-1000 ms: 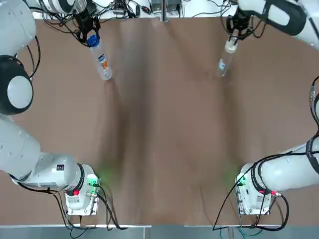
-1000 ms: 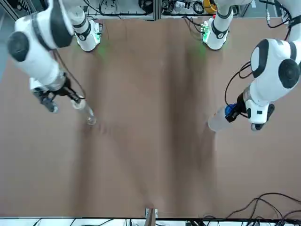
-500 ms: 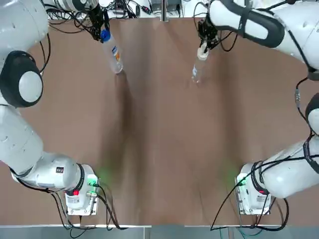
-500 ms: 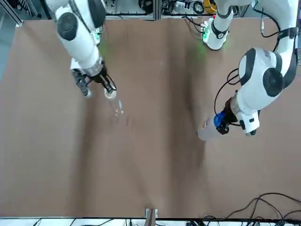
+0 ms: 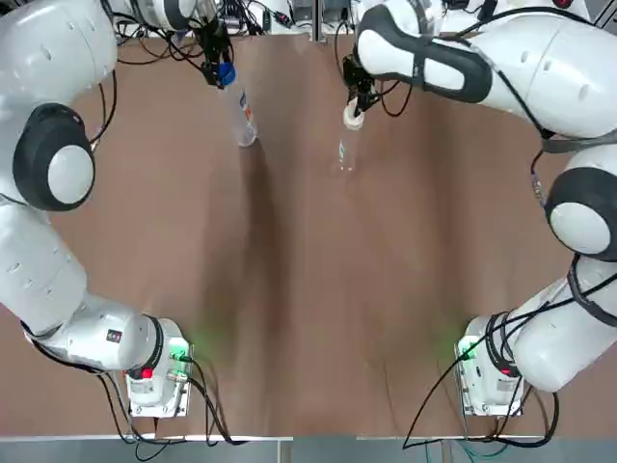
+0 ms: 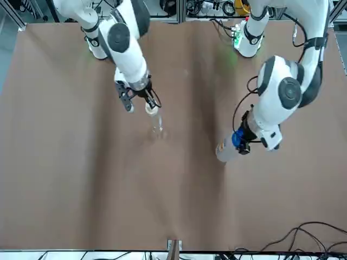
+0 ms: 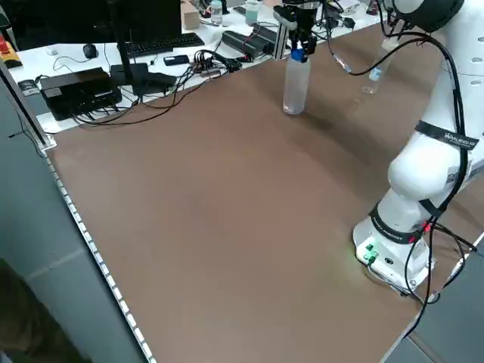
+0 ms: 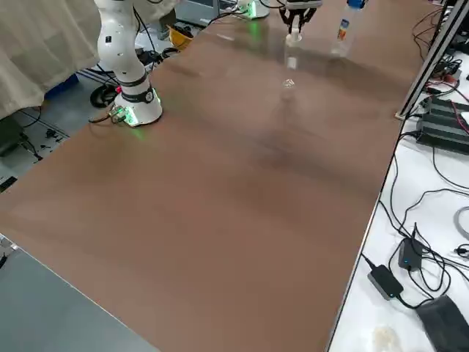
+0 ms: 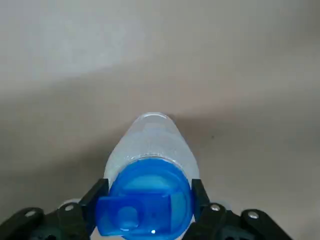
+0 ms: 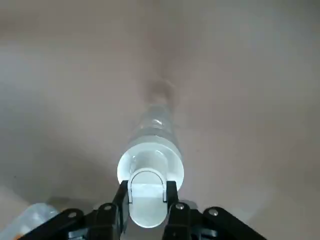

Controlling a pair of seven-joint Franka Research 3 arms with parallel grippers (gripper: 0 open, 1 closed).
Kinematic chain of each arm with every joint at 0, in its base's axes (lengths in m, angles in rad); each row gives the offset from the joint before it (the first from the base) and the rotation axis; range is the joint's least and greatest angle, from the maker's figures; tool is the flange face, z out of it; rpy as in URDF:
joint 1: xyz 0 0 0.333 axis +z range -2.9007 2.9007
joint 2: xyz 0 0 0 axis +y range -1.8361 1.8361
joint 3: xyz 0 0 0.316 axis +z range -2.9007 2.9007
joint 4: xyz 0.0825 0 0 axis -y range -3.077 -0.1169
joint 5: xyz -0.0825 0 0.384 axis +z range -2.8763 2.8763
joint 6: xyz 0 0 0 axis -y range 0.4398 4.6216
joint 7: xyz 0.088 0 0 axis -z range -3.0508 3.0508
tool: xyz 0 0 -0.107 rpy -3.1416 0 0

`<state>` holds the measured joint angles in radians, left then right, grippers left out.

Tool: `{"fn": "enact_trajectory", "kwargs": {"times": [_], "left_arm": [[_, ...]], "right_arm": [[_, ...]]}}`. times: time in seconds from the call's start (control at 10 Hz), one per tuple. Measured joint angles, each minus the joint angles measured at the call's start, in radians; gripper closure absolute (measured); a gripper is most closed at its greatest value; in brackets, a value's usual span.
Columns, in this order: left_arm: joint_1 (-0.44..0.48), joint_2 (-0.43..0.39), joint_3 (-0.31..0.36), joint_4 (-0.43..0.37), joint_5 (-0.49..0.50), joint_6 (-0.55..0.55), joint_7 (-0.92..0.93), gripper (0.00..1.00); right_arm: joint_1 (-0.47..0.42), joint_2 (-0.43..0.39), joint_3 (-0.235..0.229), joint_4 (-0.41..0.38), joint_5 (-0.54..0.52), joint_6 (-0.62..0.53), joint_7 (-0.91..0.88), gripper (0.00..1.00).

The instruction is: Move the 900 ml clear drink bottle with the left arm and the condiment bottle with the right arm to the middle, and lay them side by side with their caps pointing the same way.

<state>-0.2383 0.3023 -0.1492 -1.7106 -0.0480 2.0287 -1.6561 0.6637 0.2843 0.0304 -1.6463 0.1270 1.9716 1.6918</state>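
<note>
The left jaws were closed on the blue cap (image 9: 150, 197) of the drink bottle (image 5: 241, 116), one finger on each side. The bottle hung upright below them, base close to the surface (image 5: 308, 289); whether it touched could not be told. The right jaws were likewise closed on the white cap (image 10: 148, 192) of the condiment bottle (image 5: 347, 143), which hung straight down beneath them.

The drink bottle was big, clear and thin-walled. Held only at the cap it would likely swing on any quick move, and its body would dent under a squeeze, so the stiff neck was probably the right place to hold it. How full it was could not be read, so its weight was uncertain. The condiment bottle looked slim and light and easier to carry. Both were round, however, and apt to roll once laid down. They would need lowering gently, flank to flank, with both caps tipped the same way.

Between the two sets of jaws the surface lay bare, and it was open all the way back toward the arm bases. Beyond the jaws a wide stretch of bare surface lay before the far edge, with cables (image 7: 189, 68) just past it. Tilting the caps toward that edge would leave ample room. The two wrists were near each other, so closing the gap called for care.
</note>
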Motion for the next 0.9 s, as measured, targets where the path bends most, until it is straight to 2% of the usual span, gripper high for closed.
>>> {"fn": "enact_trajectory", "kwargs": {"times": [0.3, 0.9], "left_arm": [[-0.039, 0.03, 0.001, 0.005, 0.0, -0.001, -0.02, 0.28], [-0.038, 0.042, 0.022, 0.024, 0.0, 0.0, -0.035, 0.28]], "right_arm": [[0.046, 0.075, -0.001, 0.068, 0.0, 0.0, 0.112, 0.67], [0.058, 0.115, -0.02, 0.115, -0.004, -0.001, 0.127, 0.67]]}}
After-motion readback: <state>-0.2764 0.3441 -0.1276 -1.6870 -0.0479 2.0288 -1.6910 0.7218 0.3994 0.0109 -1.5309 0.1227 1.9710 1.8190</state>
